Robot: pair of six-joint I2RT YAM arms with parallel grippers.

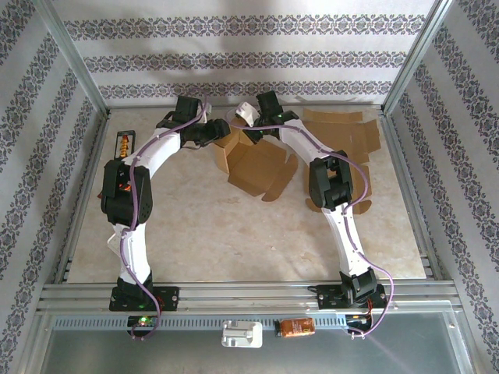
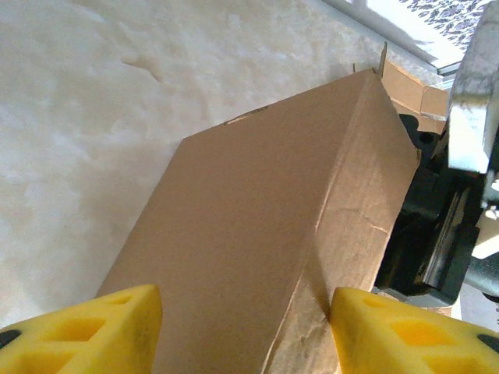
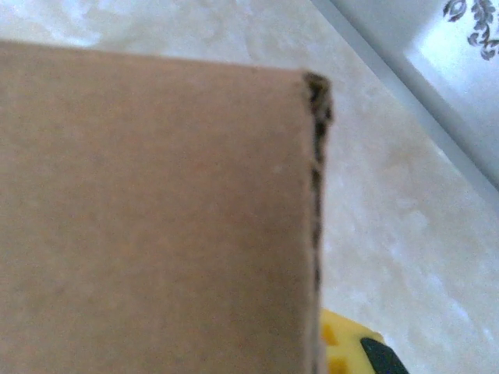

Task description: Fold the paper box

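Observation:
The brown paper box (image 1: pixel 253 167) lies partly folded at the back middle of the table, with flaps spread toward the front. My left gripper (image 1: pixel 224 137) reaches it from the left. In the left wrist view its yellow fingers (image 2: pixel 93 331) straddle a folded corner ridge of the box (image 2: pixel 273 218), spread open. My right gripper (image 1: pixel 251 131) comes in from the right and is shut on one flap. In the right wrist view that flap (image 3: pixel 156 218) hides one finger, and the other yellow finger (image 3: pixel 351 347) peeks out behind its edge.
Flat cardboard blanks (image 1: pixel 343 132) lie at the back right, one more (image 1: pixel 360 195) under the right arm. A small rack of orange and black items (image 1: pixel 123 145) sits at the left edge. Metal frame rails and patterned walls (image 1: pixel 234 62) enclose the table.

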